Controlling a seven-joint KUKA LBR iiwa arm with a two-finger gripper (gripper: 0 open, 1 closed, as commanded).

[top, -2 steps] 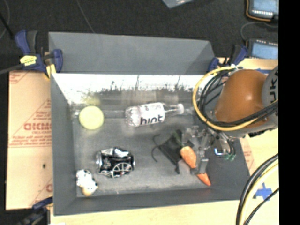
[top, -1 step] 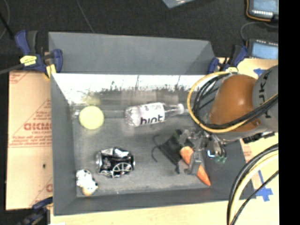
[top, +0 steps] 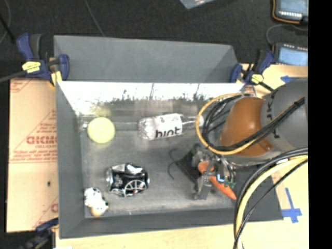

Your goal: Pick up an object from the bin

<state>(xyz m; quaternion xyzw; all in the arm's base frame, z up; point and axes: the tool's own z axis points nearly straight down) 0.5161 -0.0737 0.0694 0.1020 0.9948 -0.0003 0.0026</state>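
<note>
Here, the end effector (top: 203, 184) hangs low over the right front of the grey bin (top: 155, 204), below the arm's orange cover (top: 244, 126) and looped cables; whether it is apart or together cannot be told. Just to its left lies a dark flat thing (top: 182, 166). Farther out lie a crushed bottle (top: 161, 127) by the back wall, a crushed black-and-white can (top: 127, 180), a yellow-green ball (top: 101, 130) and a small white-and-orange toy (top: 95, 201).
</note>
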